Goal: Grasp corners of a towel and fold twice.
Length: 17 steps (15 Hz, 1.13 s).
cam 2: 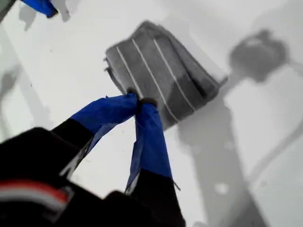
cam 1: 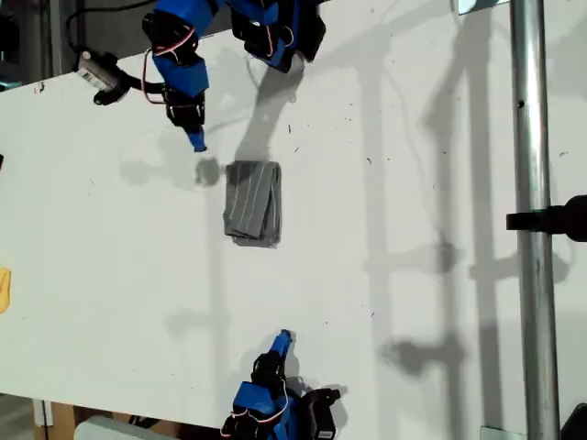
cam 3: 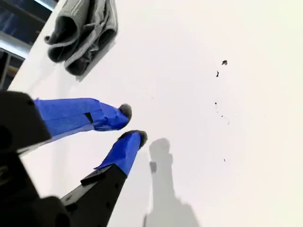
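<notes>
The towel (cam 1: 252, 203) is sitting as a small, thick, striped grey rectangle a bit above and left of the middle of the exterior view, lying flat on the white desk (cam 1: 110, 238), with neither arm touching it. Going by the stacked layers and the rolled fold ends I can see in the second wrist view, I'd say both folds are done, which would explain why nothing is holding a corner. My first gripper (cam 1: 197, 142) belongs to the arm coming in from the top edge of the exterior view. It's angled down toward the desk, with the tip just beside the towel's upper left corner. In its own camera the fingers (cam 2: 109, 111) are pinched together tip to tip with no cloth between them, so it's closed on nothing. The tip isn't actually resting on the desk but hanging well above it. My second gripper (cam 1: 284, 339) is on the arm at the bottom edge of the exterior view. It's pointing up the frame toward the towel but well apart from it, and there's a narrow gap between its fingers with only bare desk in there. So it looks like a rest pose to me. There's also a small yellow thing (cam 1: 4, 289) off at the left edge, nowhere near the action.
</notes>
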Available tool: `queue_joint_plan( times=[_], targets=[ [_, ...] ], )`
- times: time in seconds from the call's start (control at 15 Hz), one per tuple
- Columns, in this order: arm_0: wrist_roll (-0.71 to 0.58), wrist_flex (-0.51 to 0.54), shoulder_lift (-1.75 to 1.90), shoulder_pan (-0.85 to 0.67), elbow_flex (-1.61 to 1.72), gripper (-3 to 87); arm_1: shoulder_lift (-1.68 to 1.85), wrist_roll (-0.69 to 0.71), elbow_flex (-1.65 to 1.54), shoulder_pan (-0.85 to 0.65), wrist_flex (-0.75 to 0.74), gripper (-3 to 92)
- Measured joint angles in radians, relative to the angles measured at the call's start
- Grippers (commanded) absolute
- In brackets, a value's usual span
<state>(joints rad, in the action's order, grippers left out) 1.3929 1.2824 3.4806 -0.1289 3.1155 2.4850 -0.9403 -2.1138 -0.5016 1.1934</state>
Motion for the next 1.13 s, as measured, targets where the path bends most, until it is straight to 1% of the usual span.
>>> queue_joint_plan(
  times=[0.2,0.27,0.33,0.4,0.47,0.53,0.6,0.67,0.73,0.93,1.13],
  targets=[
    [-0.048,0.0,0.0,0.009,0.0,6.6,0.37,-0.189,-0.454,0.043,0.074,-0.3],
    [-0.153,0.0,0.0,0.012,0.0,6.4,0.52,-0.239,-0.561,0.048,0.146,-0.3],
    [-0.308,0.0,0.0,0.014,0.0,6.2,0.667,-0.278,-0.626,0.058,0.213,-0.3],
    [-0.4,0.0,0.0,0.017,0.0,5.9,0.762,-0.321,-0.684,0.089,0.229,-0.2],
    [-0.431,0.0,0.0,0.018,0.0,5.8,0.779,-0.367,-0.726,0.097,0.236,0.9],
    [-0.445,0.0,0.0,0.018,0.0,5.6,0.793,-0.41,-0.762,0.114,0.238,4.6],
    [-0.449,0.0,0.0,0.018,0.0,5.4,0.784,-0.471,-0.787,0.147,0.241,4.6],
    [-0.453,0.0,0.0,0.018,0.0,5.4,0.798,-0.488,-0.788,0.183,0.244,4.6],
    [-0.453,0.0,0.0,0.018,0.0,5.4,0.798,-0.494,-0.79,0.221,0.245,4.6],
    [-0.453,0.0,0.0,0.018,0.0,5.4,0.798,-0.499,-0.79,0.27,0.247,4.6],
    [-0.453,0.0,0.0,0.018,0.0,5.4,0.798,-0.499,-0.79,0.288,0.247,4.6]
  ],
)
